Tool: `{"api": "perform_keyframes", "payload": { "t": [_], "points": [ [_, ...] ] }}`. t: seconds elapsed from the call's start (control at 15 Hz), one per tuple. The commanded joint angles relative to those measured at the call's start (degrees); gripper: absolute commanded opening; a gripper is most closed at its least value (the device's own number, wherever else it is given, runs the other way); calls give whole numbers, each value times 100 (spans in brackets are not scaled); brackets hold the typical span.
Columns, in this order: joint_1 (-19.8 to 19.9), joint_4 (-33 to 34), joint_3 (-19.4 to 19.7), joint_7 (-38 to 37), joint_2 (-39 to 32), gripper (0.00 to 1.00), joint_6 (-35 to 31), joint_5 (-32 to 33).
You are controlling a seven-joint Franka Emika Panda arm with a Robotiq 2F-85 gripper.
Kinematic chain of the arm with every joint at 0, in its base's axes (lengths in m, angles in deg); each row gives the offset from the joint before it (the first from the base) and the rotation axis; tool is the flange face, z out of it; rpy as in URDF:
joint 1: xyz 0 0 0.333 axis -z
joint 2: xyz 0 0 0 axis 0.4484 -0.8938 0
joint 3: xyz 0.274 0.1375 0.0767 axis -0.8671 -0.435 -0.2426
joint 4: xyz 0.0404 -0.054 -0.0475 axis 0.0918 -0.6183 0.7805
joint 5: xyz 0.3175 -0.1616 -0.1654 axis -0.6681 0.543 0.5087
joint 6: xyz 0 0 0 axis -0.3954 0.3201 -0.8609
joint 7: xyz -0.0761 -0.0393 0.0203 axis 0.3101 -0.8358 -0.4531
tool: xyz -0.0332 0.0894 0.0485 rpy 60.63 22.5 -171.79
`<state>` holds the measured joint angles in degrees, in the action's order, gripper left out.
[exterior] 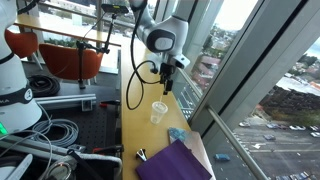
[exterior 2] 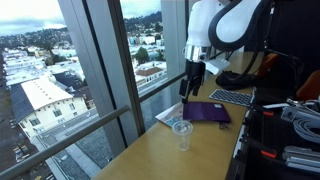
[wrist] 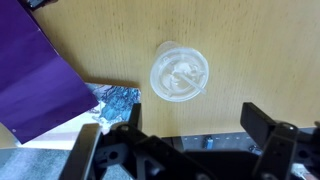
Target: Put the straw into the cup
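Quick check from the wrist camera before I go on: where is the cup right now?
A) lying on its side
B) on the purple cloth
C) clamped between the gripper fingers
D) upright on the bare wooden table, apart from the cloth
D: the cup shows its round rim to the wrist camera on the wooden table, apart from the purple cloth and outside the open gripper.

I see the cup, centre of the wrist view, as clear glossy plastic. The table reads as smooth matt wood. The purple folder, at left, is matt.
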<state>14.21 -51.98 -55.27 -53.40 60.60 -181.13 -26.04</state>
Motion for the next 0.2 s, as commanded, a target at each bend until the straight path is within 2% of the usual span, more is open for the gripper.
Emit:
{"api": "perform_keyframes", "payload": {
  "t": [0.0,0.13],
  "points": [
    [97,0,-92,-33,3,100,8,46],
    [97,0,-92,-38,3,100,8,46]
  ]
}}
